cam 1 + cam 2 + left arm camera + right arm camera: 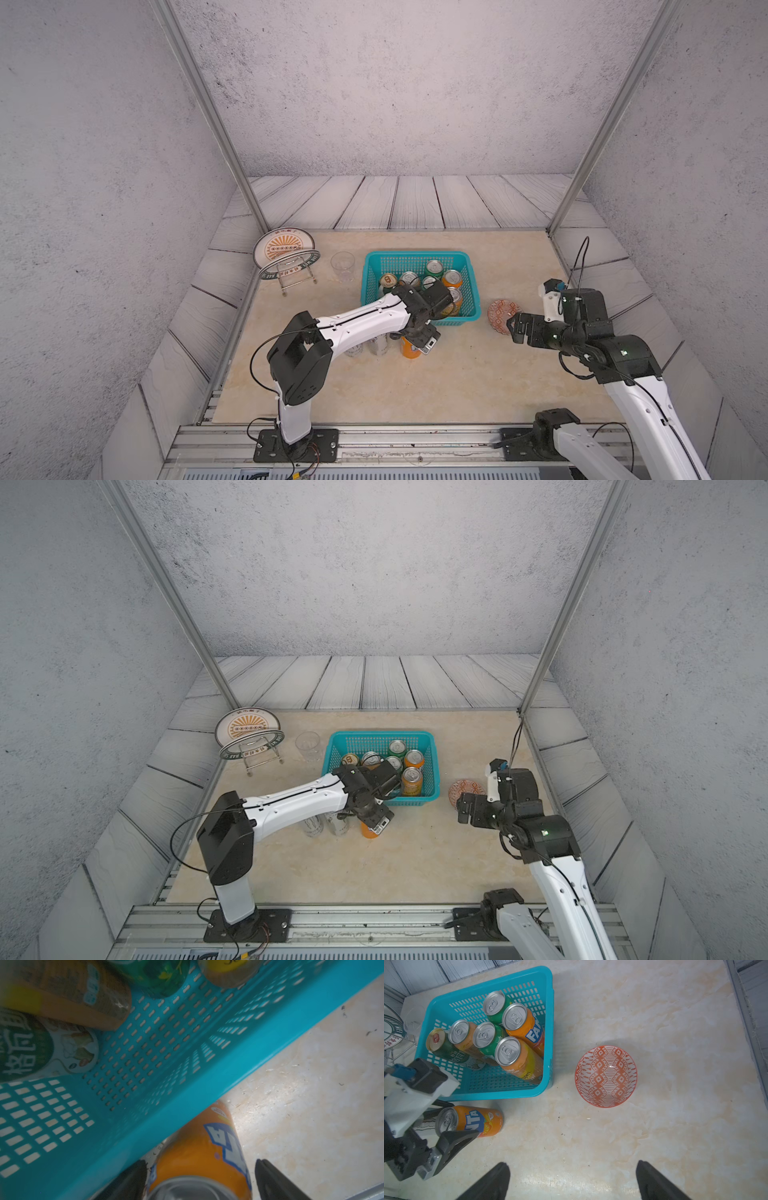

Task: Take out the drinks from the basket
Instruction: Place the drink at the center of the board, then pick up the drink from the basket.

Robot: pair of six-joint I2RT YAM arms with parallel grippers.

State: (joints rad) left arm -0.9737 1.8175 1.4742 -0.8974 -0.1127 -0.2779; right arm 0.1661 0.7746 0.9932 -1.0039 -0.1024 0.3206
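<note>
Orange can stands upright on the table straight beneath the left gripper, its top between the two black fingers. The jaws are spread wider than the can. A strip of table shows between one finger and the can's side. The other finger sits close against the can, where it is too dark to tell whether they touch. The can looks free rather than clamped. Tucked under the same wrist, just beside the orange can, two tall silver cans stand on the table, partly hidden by the arm. The basket starts just past the fingers, its near wall close beside the orange can. Six cans stand in it: three orange, two green and a gold-topped one. The right gripper hangs over bare table with its jaws wide apart and nothing between them. The dish lies just ahead of it, and the basket is beyond the dish.
</note>
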